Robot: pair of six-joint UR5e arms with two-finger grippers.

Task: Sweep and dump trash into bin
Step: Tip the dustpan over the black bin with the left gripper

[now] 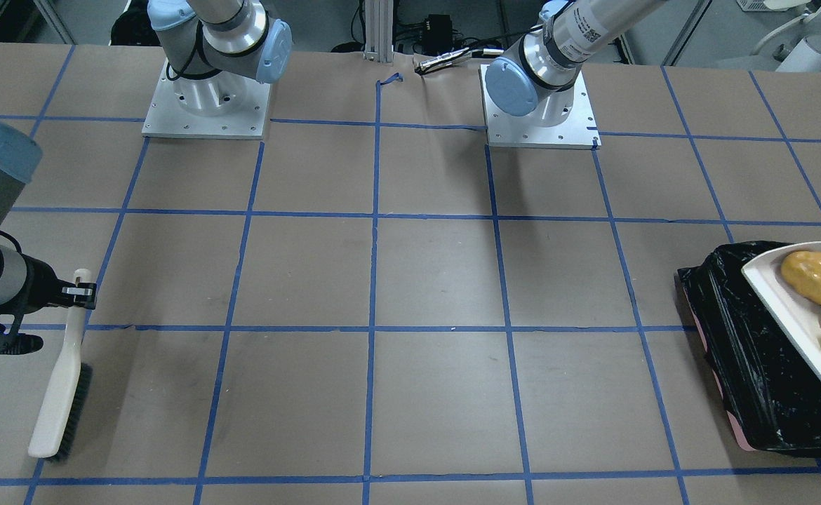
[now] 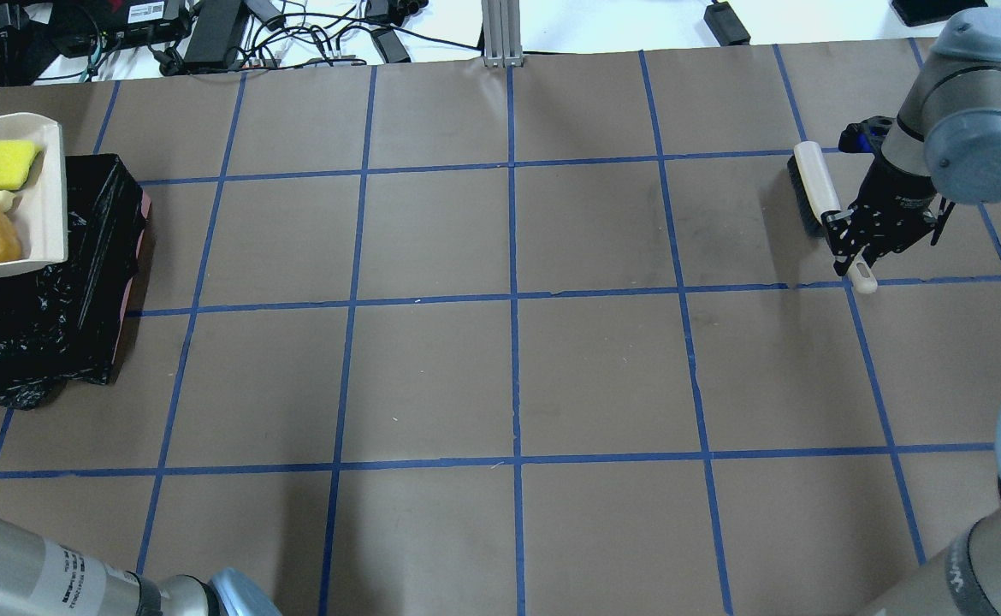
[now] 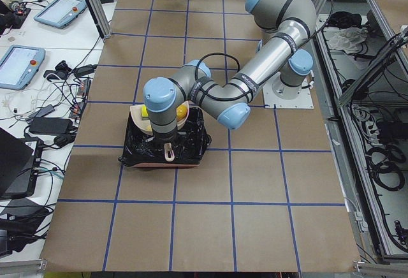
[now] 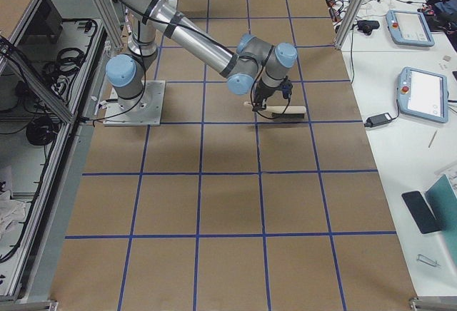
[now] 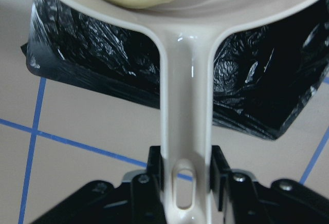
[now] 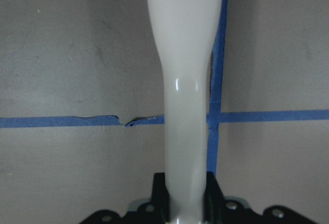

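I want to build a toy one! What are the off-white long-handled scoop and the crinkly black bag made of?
The off-white long-handled dustpan is probably smooth moulded plastic: glossy, with bright glints on its handle. The crinkled black bin bag looks like thin plastic film: shiny, full of fine wrinkles.

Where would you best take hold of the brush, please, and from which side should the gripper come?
Grip the brush by its slim handle, near the tail end, from above, closing across its narrow width. The handle is rigid and lies along the table; the other end is wider, with soft bristles. The right gripper holds it just so.
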